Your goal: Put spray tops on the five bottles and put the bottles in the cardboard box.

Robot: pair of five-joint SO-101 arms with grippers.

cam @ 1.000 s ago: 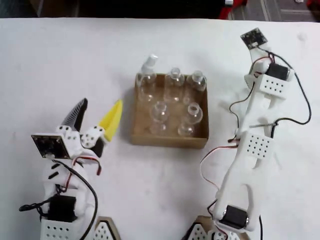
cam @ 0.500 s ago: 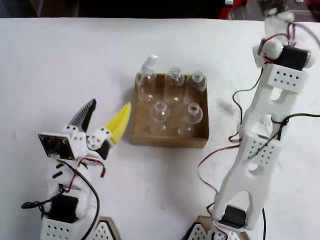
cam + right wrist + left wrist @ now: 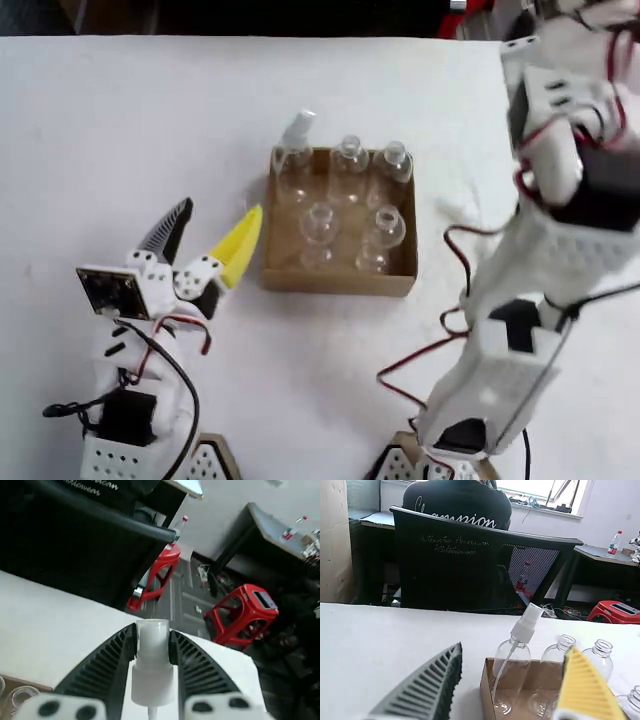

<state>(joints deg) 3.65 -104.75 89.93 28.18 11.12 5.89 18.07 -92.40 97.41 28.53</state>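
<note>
The right pincer (image 3: 151, 630) is clamped tight on a white spray top (image 3: 150, 672), thin tube dangling below, off to the side of the cardboard box (image 3: 340, 283) where the five bottles (image 3: 349, 160) stand, one capped bottle (image 3: 293, 165) and four open. I reckon that tube could catch a narrow neck's rim, bend, or topple a light bottle. The left pincer (image 3: 220, 215) gapes wide and empty over the desk (image 3: 150, 120) just beside the box; a stray swing would shove it.

Office, mesh chair (image 3: 485, 570), desks (image 3: 615, 556), red stools (image 3: 245, 611)
</note>
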